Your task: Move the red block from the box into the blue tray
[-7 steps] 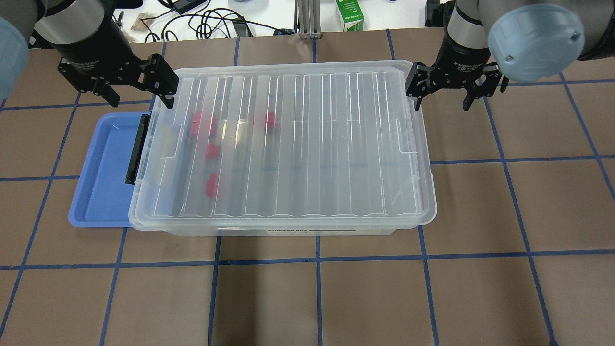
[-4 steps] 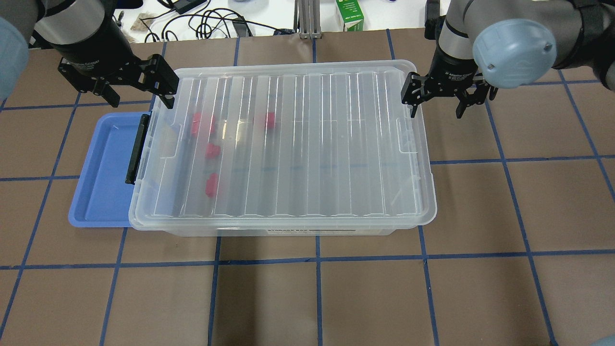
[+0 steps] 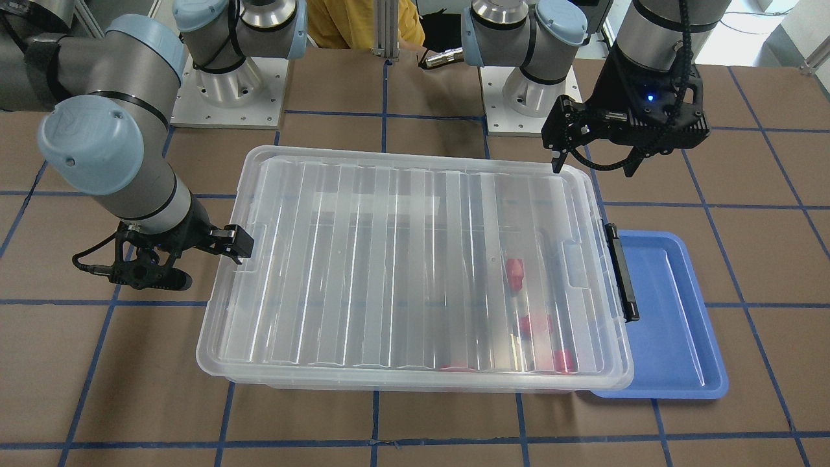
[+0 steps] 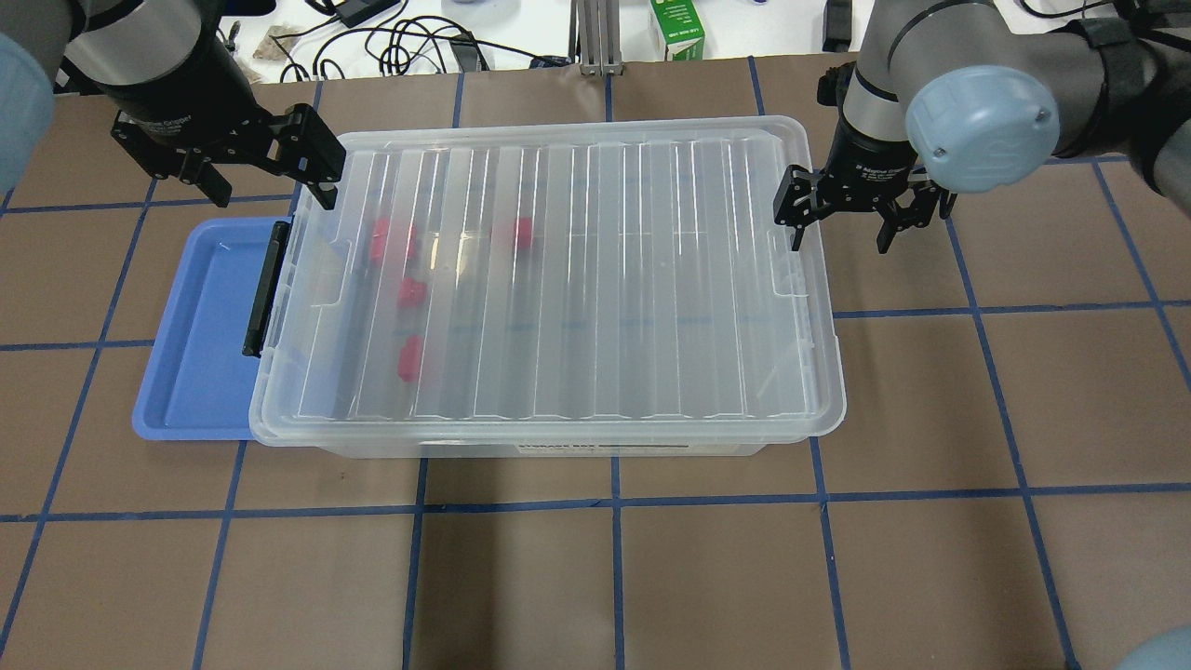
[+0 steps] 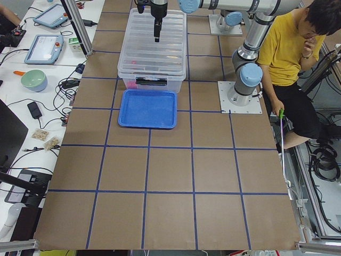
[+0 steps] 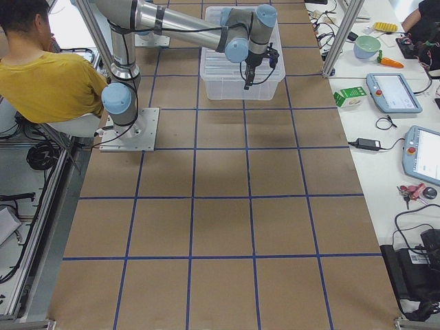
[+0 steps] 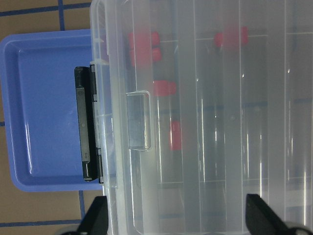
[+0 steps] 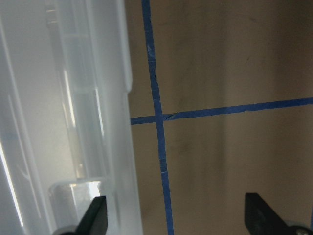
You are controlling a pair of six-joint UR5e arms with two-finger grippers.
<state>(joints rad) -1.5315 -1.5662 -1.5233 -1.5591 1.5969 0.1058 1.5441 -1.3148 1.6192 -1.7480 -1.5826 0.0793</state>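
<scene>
- Two hands are in view, both with fingers spread and holding nothing. Items below run from the near edge of the desk [image 4: 614, 577] outward, as the overhead view shows it.
- Nearest stands the box [image 4: 391, 448], with its lid [image 4: 633, 279] on. Its long axis runs left to right, from one hand toward the other.
- Against its left end lies the blue tray [image 4: 195, 335], bare. The tray's inner edge is hidden under the box rim, so contact cannot be confirmed.
- On that same end, above the tray, sits the black latch [image 4: 262, 288].
- Several red blocks [image 4: 412, 292] show through the lid, all in the left half of the box. The red block [image 4: 409, 358] nearest the front wall lies right of the latch, well inside the rim.
- Farther back, the left hand [image 4: 274, 197] hovers at the box's left corner, above the lid.
- At the opposite end hovers the right hand [image 4: 837, 244]. Its wrist view shows one fingertip [image 8: 95, 215] over the box rim and the other over bare desk.
- Judgement: the blocks and the tray both lie toward the left hand and well apart from the right, so the left arm is the nearer one for the pick and the placing.
- Judgement: no block can be reached while the lid is on. The right hand straddling the rim suggests a lift from that end, and the latch may need releasing first.
</scene>
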